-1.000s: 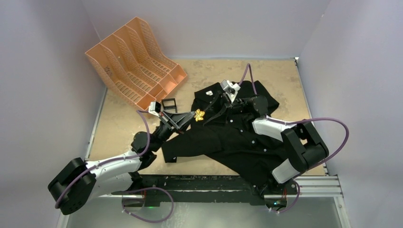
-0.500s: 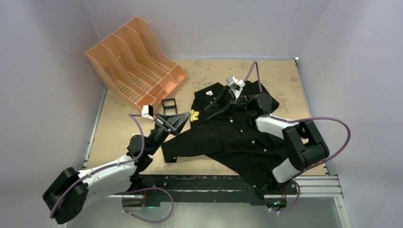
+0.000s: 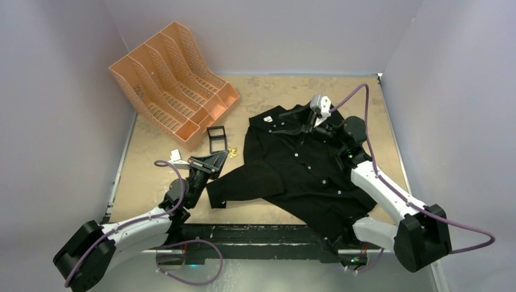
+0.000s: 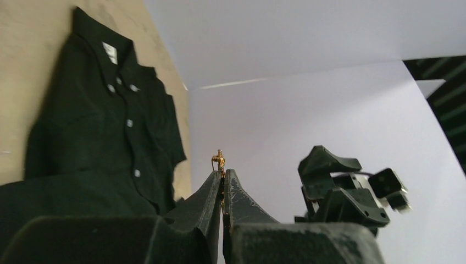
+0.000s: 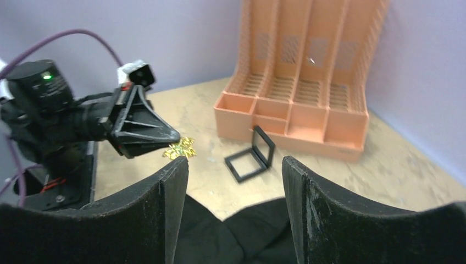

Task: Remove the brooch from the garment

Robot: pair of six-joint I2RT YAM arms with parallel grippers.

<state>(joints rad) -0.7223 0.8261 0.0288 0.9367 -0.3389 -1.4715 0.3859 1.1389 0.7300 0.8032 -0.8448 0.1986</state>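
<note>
A tan table (image 3: 152,159) sat between pale walls, with an orange file rack (image 3: 173,76) at its far left. From above, the left gripper (image 3: 226,154) was pinched tight on the gold brooch (image 3: 232,151), just clear of the black garment (image 3: 298,173). Only its wrist camera showed the pin's stem between the tips. The right gripper (image 3: 286,123) hovered over the shirt's upper part, jaws wide.

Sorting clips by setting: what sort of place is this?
Probably a lab robot cell: plain lilac walls box in a tan tabletop holding two bolted arms, a black button-up shirt and orange plastic file rack.
</note>
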